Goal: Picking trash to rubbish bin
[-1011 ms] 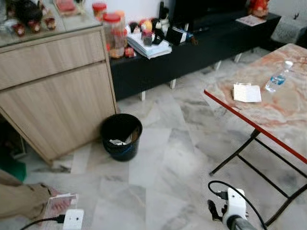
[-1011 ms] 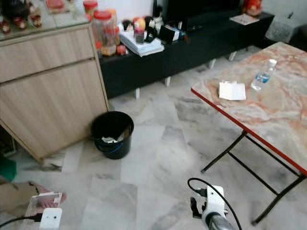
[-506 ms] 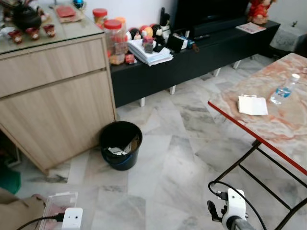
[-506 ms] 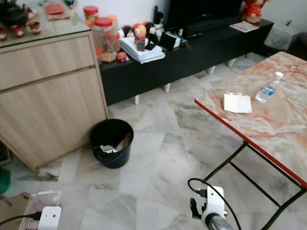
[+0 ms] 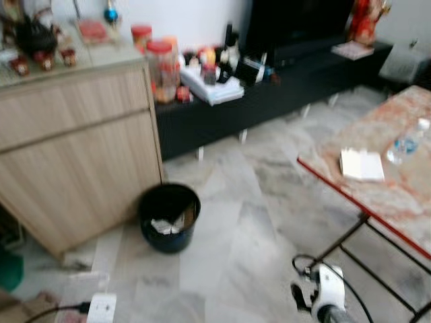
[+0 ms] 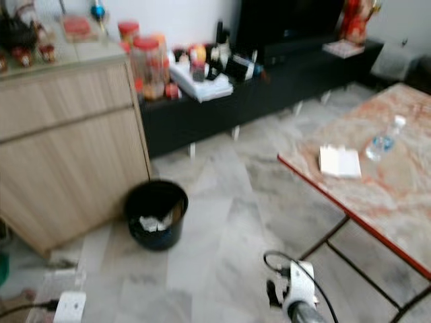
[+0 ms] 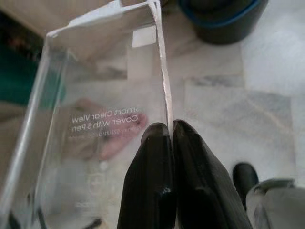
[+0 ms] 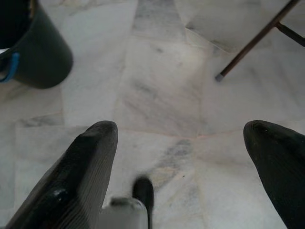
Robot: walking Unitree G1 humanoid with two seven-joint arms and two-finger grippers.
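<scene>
A black rubbish bin (image 5: 168,217) stands on the marble floor by the wooden cabinet, with paper scraps inside. In the left wrist view my left gripper (image 7: 171,128) is shut on the edge of a clear plastic package (image 7: 95,95) with faint printed text. The bin's blue-rimmed base (image 7: 228,19) lies just beyond the package. My right gripper (image 8: 183,133) is open over bare floor, with nothing between its fingers, and the bin (image 8: 33,52) sits off to one side. Both wrists appear low at the bottom edge of the head views, blurred.
A wooden cabinet (image 5: 74,148) and a low black TV console (image 5: 269,94) line the far wall. A red-edged marble folding table (image 5: 397,195) at the right carries a white packet (image 5: 361,165) and a water bottle (image 5: 404,142). Its leg (image 8: 252,45) is near my right gripper.
The whole picture has shifted and blurred, so the camera has moved. The person's leg at the lower left is still partly in the frame. Both grippers keep their states.
</scene>
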